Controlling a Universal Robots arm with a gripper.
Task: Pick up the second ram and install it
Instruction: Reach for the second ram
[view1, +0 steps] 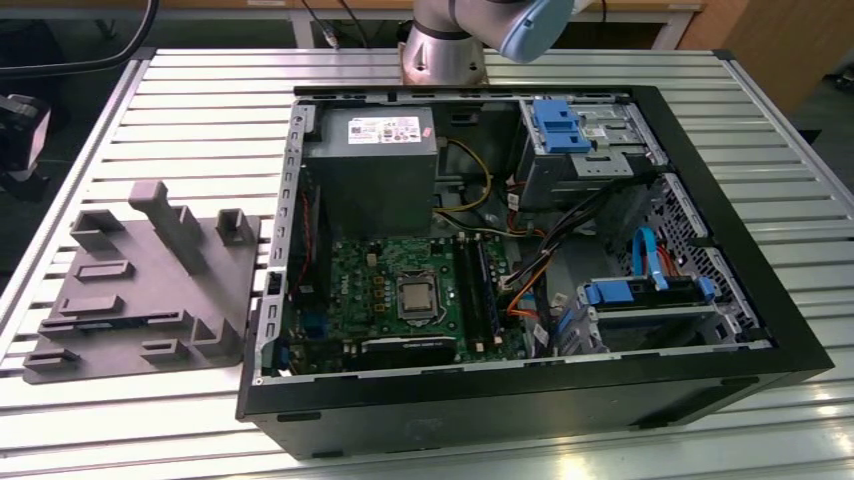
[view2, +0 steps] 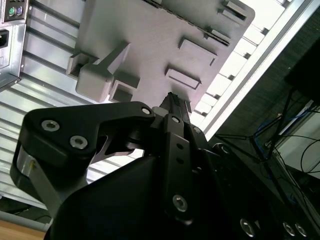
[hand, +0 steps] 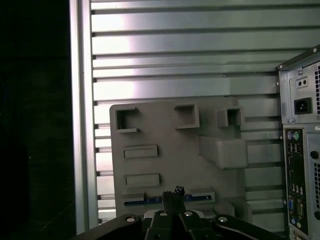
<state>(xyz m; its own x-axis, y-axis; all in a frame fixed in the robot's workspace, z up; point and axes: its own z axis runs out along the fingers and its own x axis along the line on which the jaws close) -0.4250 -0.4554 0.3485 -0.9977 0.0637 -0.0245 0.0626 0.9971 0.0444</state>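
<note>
The black metal two-fingered pincer (hand: 177, 192) hangs over the grey moulded plastic holder tray (hand: 165, 165), its jaws drawn together with no gap to be seen and nothing held between them. The second ram (hand: 145, 201), a long, thin dark stick with a bluish edge, sits edge-on in a narrow slot of that tray, straight beyond the pincer's tips and apart from them. The open black computer case (view1: 534, 410) lies off to the pincer's side on the ribbed aluminium surface (hand: 175, 55). I judge the stick light and stiff but fragile: its chips and contact edge should not be squeezed or scraped, so the best hold is across the two flat faces near mid-length, clear of the slot. A white label (view1: 387, 130) on the grey power supply (view1: 374, 175) carries print too small to read; no writing on the ram can be made out.
</note>
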